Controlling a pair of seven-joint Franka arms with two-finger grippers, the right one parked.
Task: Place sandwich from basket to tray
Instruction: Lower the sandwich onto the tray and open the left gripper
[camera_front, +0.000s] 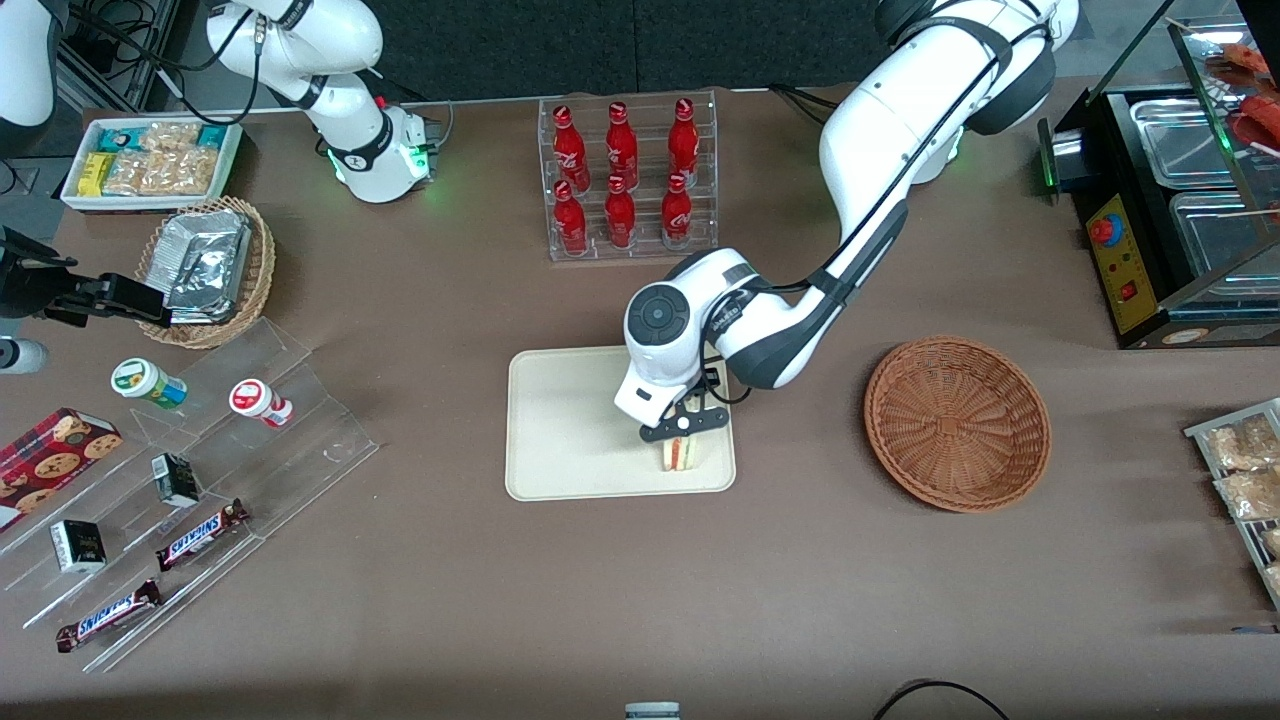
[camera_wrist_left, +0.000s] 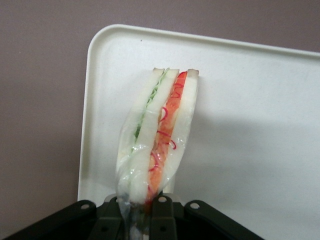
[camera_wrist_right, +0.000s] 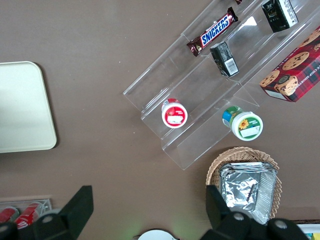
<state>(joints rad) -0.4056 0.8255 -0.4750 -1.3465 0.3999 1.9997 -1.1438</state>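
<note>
The tool pinches one wrapped sandwich by its end, low over one cream tray. One round brown basket sits apart on the counter, and six red bottles stand racked.

— What can you read on the bench?

— "SNICKERS" on two bars on the clear stepped stand. Your gripper, over the tray, carries no lettering.

— Anything else?

— Nothing legible.
</note>
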